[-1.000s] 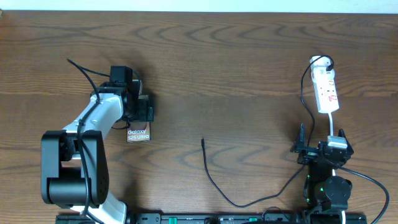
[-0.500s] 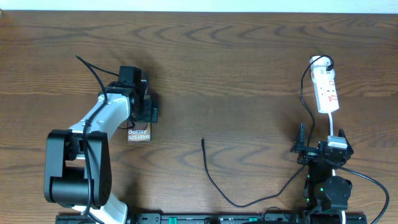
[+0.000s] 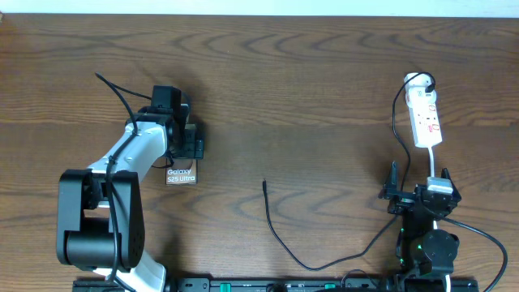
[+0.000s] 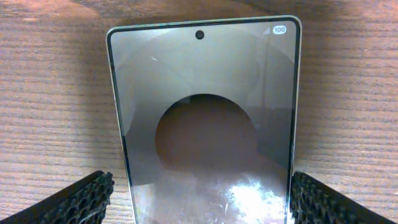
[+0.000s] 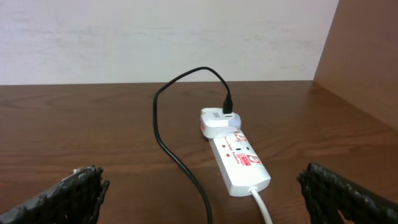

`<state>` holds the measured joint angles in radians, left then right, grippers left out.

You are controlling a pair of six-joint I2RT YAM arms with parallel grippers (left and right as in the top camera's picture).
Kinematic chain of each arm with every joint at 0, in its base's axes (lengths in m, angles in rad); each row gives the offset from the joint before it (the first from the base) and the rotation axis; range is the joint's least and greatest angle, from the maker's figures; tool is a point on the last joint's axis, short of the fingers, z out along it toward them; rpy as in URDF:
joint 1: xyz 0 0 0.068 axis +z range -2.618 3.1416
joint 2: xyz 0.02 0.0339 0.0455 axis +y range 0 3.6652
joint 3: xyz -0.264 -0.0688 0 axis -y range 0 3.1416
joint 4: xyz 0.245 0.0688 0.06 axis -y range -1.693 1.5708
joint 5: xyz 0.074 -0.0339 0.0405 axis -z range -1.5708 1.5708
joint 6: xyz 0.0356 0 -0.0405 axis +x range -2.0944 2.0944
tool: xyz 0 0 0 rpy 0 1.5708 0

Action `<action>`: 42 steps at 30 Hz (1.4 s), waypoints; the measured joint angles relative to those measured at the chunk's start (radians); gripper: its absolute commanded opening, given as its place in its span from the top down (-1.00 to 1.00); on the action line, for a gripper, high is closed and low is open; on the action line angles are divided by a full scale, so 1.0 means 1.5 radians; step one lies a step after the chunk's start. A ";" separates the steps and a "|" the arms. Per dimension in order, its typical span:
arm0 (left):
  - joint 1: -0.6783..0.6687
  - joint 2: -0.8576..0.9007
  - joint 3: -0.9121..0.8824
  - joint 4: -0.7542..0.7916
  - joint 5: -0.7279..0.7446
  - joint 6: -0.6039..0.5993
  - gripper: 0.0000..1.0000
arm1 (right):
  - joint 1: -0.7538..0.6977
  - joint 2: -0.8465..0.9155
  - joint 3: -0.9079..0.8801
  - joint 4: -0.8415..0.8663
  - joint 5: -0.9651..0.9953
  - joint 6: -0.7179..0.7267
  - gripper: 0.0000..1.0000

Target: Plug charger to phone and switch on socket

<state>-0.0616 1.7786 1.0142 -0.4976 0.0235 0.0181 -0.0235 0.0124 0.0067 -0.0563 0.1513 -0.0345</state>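
Note:
The phone [image 3: 180, 173] lies flat on the table at the left, its white lettering showing. My left gripper [image 3: 186, 143] hovers over its far end. In the left wrist view the phone [image 4: 202, 93] fills the frame and my open left gripper [image 4: 202, 205] has a finger on each side of it, not clamped. The charger cable [image 3: 280, 239] lies loose, its plug tip [image 3: 264, 183] at mid-table, right of the phone. The white socket [image 3: 425, 113] lies at the far right and also shows in the right wrist view [image 5: 239, 158]. My right gripper [image 3: 423, 197] is open and empty, short of the socket.
The charger's black cable [image 5: 171, 146] runs up into a white adapter [image 5: 217, 121] plugged at the socket's far end. The socket's white cord [image 5: 261, 202] leads back toward my right arm. A wall stands beyond the table's far edge.
My left arm shifted slightly to the right over the phone, then eased back a little. The phone, cable, socket and right arm have not moved.

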 measured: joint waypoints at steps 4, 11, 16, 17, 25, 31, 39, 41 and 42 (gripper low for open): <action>0.000 0.000 0.000 0.000 -0.001 -0.007 -0.59 | 0.000 0.000 0.000 0.000 0.000 0.000 -0.99; 0.000 0.000 0.000 0.000 -0.001 -0.010 -0.96 | 0.000 0.000 0.000 0.000 0.000 0.000 -0.98; 0.000 0.000 0.000 0.000 -0.001 -0.010 -0.96 | 0.000 0.000 0.000 0.000 0.000 0.000 -0.98; 0.000 0.000 0.000 0.000 -0.001 -0.010 -0.95 | 0.000 0.000 0.000 0.000 0.000 0.000 -0.98; 0.000 0.000 0.000 0.000 -0.001 -0.010 -0.96 | 0.000 0.000 0.000 0.000 0.000 0.000 -0.99; 0.000 0.000 0.000 0.001 -0.003 -0.013 -0.96 | 0.000 0.000 0.000 0.000 0.000 0.000 -0.99; 0.000 0.000 0.000 0.005 -0.005 -0.013 -0.96 | 0.000 0.000 0.000 0.000 0.000 0.000 -0.98; 0.000 0.000 0.000 0.005 -0.005 -0.013 -0.96 | 0.000 0.000 0.000 0.000 0.000 0.000 -0.99; 0.000 0.000 0.000 0.006 -0.006 -0.013 -0.96 | 0.000 0.000 0.000 0.000 0.000 0.000 -0.98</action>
<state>-0.0616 1.7786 1.0138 -0.4892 0.0151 -0.0010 -0.0235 0.0124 0.0067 -0.0563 0.1513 -0.0341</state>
